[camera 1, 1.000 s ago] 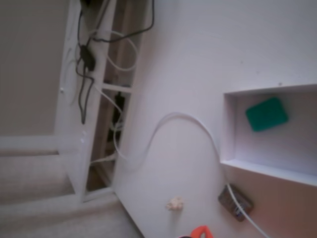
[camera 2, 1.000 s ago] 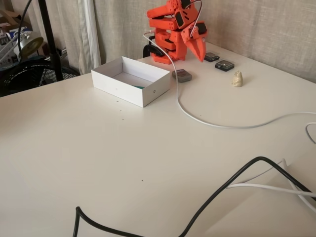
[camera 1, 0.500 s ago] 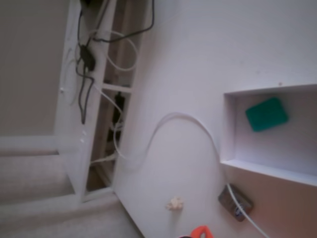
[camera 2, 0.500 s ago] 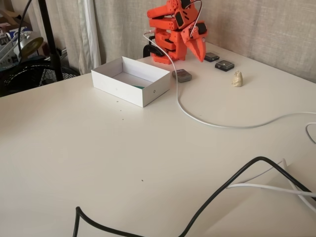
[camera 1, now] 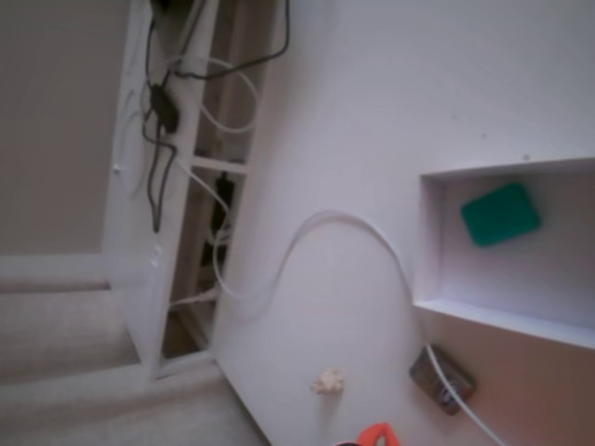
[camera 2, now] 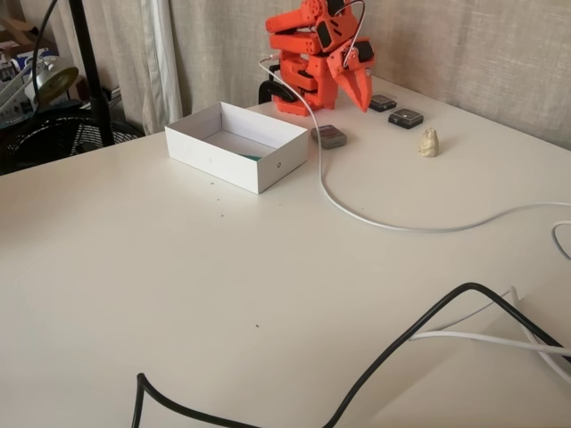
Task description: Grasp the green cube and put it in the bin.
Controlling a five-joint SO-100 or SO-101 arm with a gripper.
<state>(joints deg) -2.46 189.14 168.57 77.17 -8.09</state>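
The green cube [camera 1: 500, 214] lies flat on the floor of the white bin [camera 1: 429, 243], close to one wall. In the other fixed view the bin [camera 2: 268, 169] stands at the back of the table, and only a thin green sliver of the cube [camera 2: 252, 157] shows over its near wall. The orange arm is folded up behind the bin, well apart from the cube. Its gripper [camera 2: 364, 103] points down above the table with the jaws together and nothing between them. An orange tip of the gripper [camera 1: 376, 435] pokes in at the bottom edge.
A white cable [camera 2: 375, 221] runs from the arm across the table, past a grey-brown device [camera 2: 329, 135] beside the bin. A beige wad [camera 2: 429, 142] and two small dark devices [camera 2: 406, 117] lie to the right. A black cable [camera 2: 401, 339] crosses the front.
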